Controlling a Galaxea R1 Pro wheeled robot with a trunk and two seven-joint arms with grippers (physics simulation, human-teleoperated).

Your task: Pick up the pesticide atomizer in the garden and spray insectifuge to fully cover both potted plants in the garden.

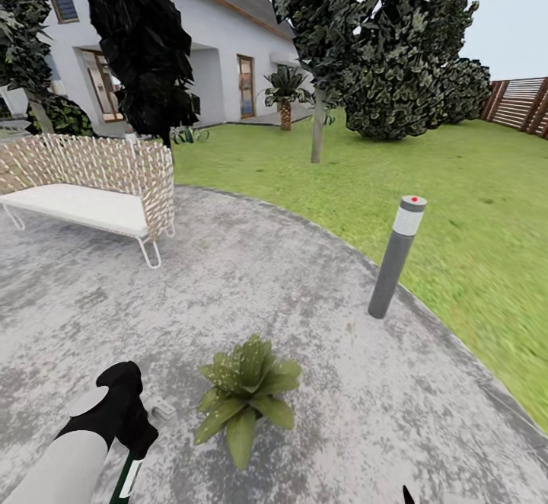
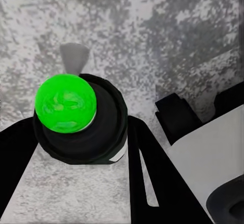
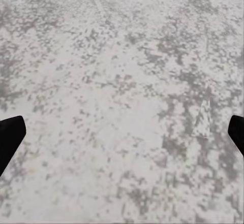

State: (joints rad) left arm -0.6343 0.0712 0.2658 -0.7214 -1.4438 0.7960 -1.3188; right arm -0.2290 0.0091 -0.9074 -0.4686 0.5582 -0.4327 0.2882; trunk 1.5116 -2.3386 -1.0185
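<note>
The broad-leaved potted plant (image 1: pixel 245 391) stands on the grey mottled patio (image 1: pixel 304 298), its pot hidden under the leaves. Just to its left, my left gripper (image 1: pixel 131 443) is shut on the pesticide atomizer (image 1: pixel 126 480), a slim dark green bottle with a white label hanging below the hand. In the left wrist view the bottle (image 2: pixel 84 127) shows end-on between the black fingers (image 2: pixel 152 173), and its round top looks bright green. My right gripper (image 3: pixel 122 137) is open over bare patio, its dark fingertips (image 3: pixel 10 135) far apart. The thinner, spikier plant is out of view.
A white wicker bench (image 1: pixel 91 184) stands at the patio's far left. A grey bollard light (image 1: pixel 396 256) rises at the patio's right edge, with lawn (image 1: pixel 472 222) beyond. Farther off are dark trees, round bushes, the house, a small palm (image 1: pixel 285 97) and a slatted fence (image 1: pixel 525 104).
</note>
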